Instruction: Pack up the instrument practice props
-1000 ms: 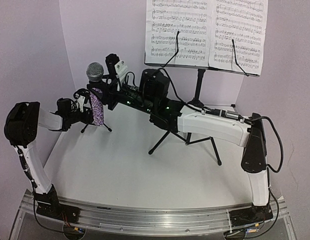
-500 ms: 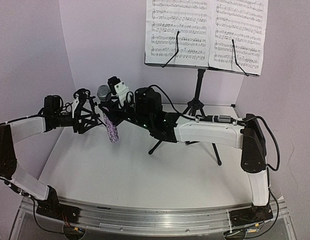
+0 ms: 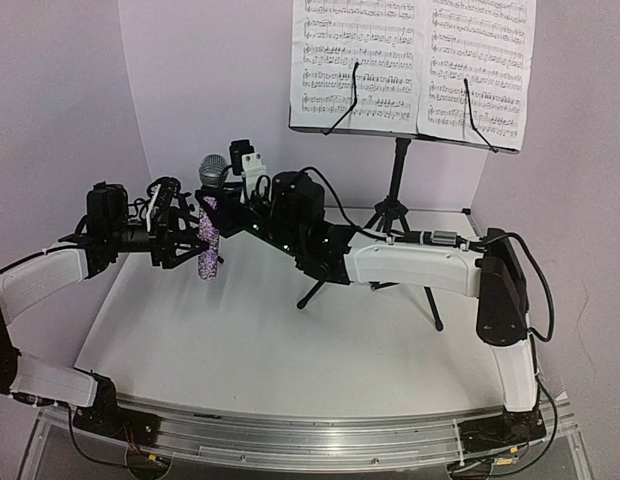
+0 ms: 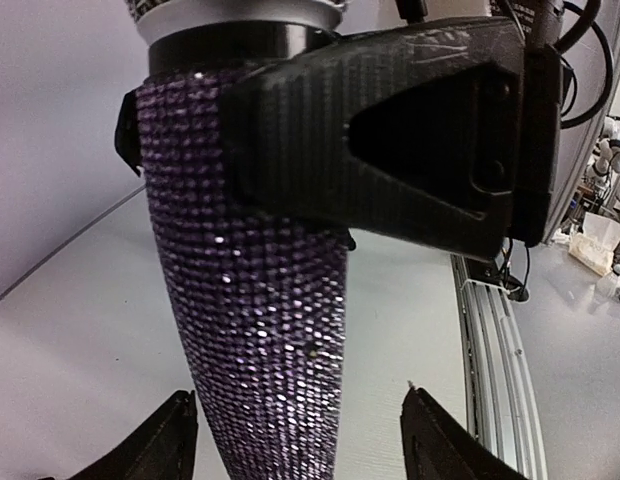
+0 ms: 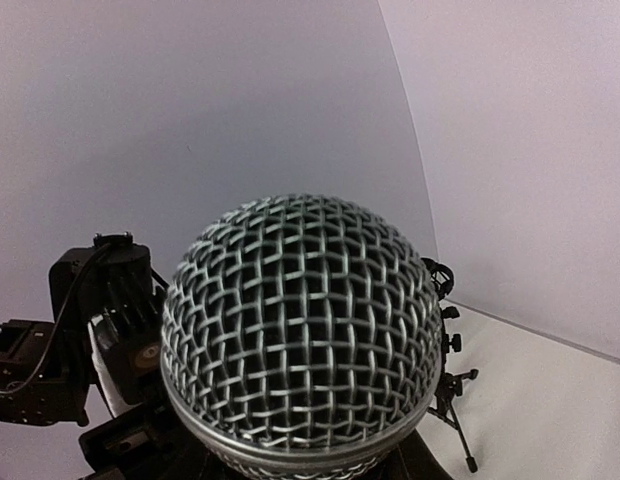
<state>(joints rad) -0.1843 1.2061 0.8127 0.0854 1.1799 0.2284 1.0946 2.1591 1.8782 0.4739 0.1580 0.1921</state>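
My right pincer (image 3: 222,203) is clamped on the microphone (image 3: 207,235) just under its mesh head. Its long axis stands nearly upright, head above my fingers and glittery tail hanging below them, off the table (image 3: 250,340). My left pincer (image 4: 300,440) is spread, one fingertip either side of that tail, not gripping.

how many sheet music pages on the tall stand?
2. The left page sits on the left half of the stand, and the right page is beside it on the right half. More could be stacked behind them, hidden.
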